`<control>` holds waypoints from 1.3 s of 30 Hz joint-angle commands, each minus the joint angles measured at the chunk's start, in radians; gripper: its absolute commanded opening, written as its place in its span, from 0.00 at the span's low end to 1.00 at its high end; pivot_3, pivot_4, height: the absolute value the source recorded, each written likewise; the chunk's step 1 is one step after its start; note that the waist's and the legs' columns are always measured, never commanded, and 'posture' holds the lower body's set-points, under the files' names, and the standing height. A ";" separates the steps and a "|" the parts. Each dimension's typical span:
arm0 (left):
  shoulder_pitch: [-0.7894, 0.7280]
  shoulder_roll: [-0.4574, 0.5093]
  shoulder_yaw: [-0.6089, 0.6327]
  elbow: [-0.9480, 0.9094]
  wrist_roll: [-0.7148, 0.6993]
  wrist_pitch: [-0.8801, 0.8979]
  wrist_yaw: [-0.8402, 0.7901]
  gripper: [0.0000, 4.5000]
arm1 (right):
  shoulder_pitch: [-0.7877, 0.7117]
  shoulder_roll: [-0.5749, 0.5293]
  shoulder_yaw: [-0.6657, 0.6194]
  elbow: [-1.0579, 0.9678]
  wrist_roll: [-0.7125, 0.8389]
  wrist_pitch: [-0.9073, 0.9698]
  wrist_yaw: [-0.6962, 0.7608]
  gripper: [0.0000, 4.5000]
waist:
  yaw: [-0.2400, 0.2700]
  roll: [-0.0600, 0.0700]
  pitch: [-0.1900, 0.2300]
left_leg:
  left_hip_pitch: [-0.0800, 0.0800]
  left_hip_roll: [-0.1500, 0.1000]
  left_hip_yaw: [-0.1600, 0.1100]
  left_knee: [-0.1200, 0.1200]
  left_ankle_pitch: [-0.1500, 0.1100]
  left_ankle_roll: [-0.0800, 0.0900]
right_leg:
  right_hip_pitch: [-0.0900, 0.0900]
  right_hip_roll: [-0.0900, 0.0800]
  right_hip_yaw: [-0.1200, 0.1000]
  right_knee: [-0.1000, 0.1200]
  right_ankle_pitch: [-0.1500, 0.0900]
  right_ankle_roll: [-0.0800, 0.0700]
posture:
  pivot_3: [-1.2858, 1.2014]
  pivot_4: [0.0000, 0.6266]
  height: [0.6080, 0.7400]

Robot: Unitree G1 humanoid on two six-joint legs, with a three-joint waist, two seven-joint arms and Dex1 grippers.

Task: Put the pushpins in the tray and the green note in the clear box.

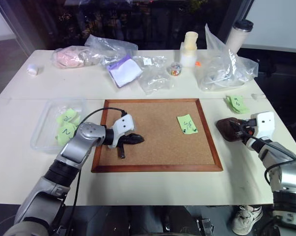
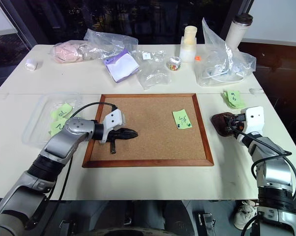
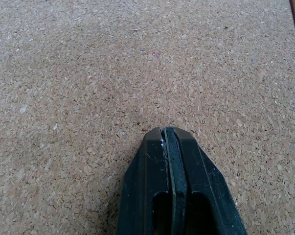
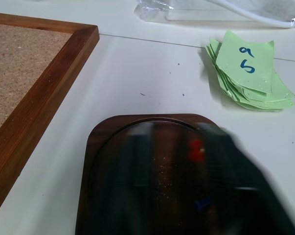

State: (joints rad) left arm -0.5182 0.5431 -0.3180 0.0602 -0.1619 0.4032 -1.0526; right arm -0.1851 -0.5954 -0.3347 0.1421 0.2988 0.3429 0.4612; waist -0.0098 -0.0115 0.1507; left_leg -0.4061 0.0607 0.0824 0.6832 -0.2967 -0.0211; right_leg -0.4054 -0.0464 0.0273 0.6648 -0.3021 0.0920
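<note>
The green note [image 1: 187, 124] lies on the right half of the corkboard [image 1: 157, 110], with two dark specks at its near edge. The clear box [image 1: 40, 132] sits at the left with green notes inside. The dark brown tray [image 4: 96, 142] is right of the board. My right gripper [image 4: 186, 176] hovers over it, blurred, fingers apart. A red pushpin [image 4: 196, 151] and a blue one [image 4: 202, 203] show in the tray between them. My left gripper [image 3: 168, 134] rests shut and empty over the board's left part.
A pad of green notes [image 4: 247, 73] lies just beyond the tray. Clear plastic bags [image 1: 226, 66], a white bottle [image 1: 189, 49], a small jar [image 1: 175, 69] and a tall cup [image 1: 238, 34] crowd the table's far side. A white roll [image 1: 32, 70] sits far left.
</note>
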 commanded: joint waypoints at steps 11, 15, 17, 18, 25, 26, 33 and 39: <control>0.006 -0.002 -0.018 0.026 0.033 0.003 0.007 0.00 | 0.020 0.004 -0.065 -0.133 0.108 0.081 0.023 0.99 | 0.000 0.000 0.000 | 0.000 0.000 0.000 0.000 0.000 0.000 | 0.000 0.000 0.000 0.000 0.000 0.000 | 0.52 0.24 0.95; 0.008 0.000 -0.019 0.028 0.036 0.001 0.009 0.00 | 0.044 0.019 -0.065 -0.183 0.169 0.162 0.035 0.99 | 0.001 0.000 0.000 | 0.000 0.000 -0.001 0.000 0.000 0.000 | 0.000 0.000 0.000 0.000 0.000 0.000 | 0.52 0.24 0.95; 0.009 0.001 -0.020 0.028 0.037 0.000 0.009 0.00 | 0.056 0.018 -0.059 -0.192 0.183 0.198 0.037 0.99 | 0.001 0.000 0.000 | 0.000 0.000 -0.001 0.000 0.000 0.000 | 0.000 0.000 0.000 0.000 0.000 0.000 | 0.52 0.24 0.95; 0.010 0.001 -0.021 0.028 0.038 -0.001 0.009 0.00 | 0.065 0.015 -0.052 -0.194 0.183 0.207 0.041 0.99 | 0.001 0.000 0.000 | 0.000 0.000 -0.001 0.000 0.000 0.000 | 0.000 0.000 0.000 0.000 0.000 0.000 | 0.52 0.24 0.95; 0.010 0.001 -0.022 0.029 0.042 -0.007 0.011 0.00 | 0.080 -0.030 -0.002 -0.180 0.088 0.151 0.052 0.99 | 0.001 0.000 0.000 | 0.000 0.000 -0.001 0.000 0.000 0.000 | 0.000 0.000 0.000 0.000 0.000 0.000 | 0.52 0.24 0.95; 0.010 0.001 -0.022 0.029 0.042 -0.008 0.011 0.00 | 0.075 -0.026 -0.013 -0.183 0.096 0.146 0.053 0.99 | 0.001 0.000 0.000 | 0.000 0.000 -0.001 0.000 0.000 0.000 | 0.000 0.000 0.000 0.000 0.000 0.000 | 0.52 0.24 0.95; 0.012 -0.001 -0.022 0.028 0.044 -0.009 0.011 0.00 | 0.095 -0.038 -0.025 -0.243 0.084 0.047 0.093 0.99 | 0.001 0.001 0.000 | 0.000 0.000 -0.001 0.000 0.000 0.000 | 0.001 0.000 0.000 0.000 0.000 0.000 | 0.52 0.24 0.95; 0.014 0.000 -0.022 0.026 0.044 -0.009 0.008 0.00 | 0.093 -0.015 0.022 -0.392 0.213 0.136 0.165 0.99 | 0.001 0.001 -0.001 | 0.000 0.000 -0.001 0.000 0.000 0.000 | 0.001 0.000 0.000 0.000 0.000 0.000 | 0.52 0.24 0.95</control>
State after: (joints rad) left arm -0.5193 0.5408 -0.3202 0.0678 -0.1494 0.3834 -1.0524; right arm -0.0862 -0.6142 -0.3357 -0.1517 0.4491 0.4450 0.5912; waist -0.0092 -0.0107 0.1501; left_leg -0.4060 0.0605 0.0807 0.6832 -0.2967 -0.0210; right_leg -0.4047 -0.0462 0.0271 0.6647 -0.3021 0.0920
